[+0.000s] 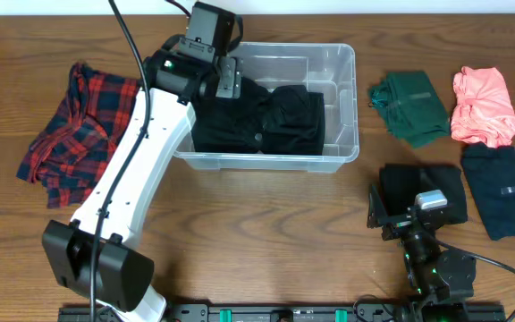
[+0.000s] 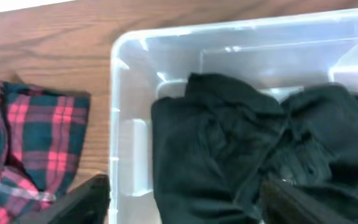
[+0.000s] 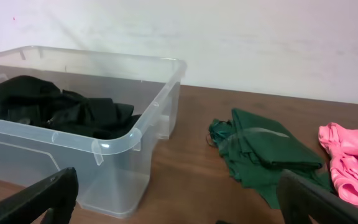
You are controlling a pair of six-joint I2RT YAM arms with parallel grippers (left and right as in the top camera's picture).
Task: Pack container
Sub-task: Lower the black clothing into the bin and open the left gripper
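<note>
Container [image 1: 347,98], partly packed: black clothes [image 1: 266,121] inside; plaid shirt [image 1: 79,134] at 9 o'clock, green cloth [image 1: 411,107], pink cloth [image 1: 485,107], navy cloth [image 1: 503,192] at 3 o'clock unpacked; left hand [image 2: 182,186], right hand [image 3: 176,180] open, empty.

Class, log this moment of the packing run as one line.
container: black clothing inside | left hand: open above it, empty | right hand: open, empty | on table: plaid shirt, green garment, pink garment
</note>
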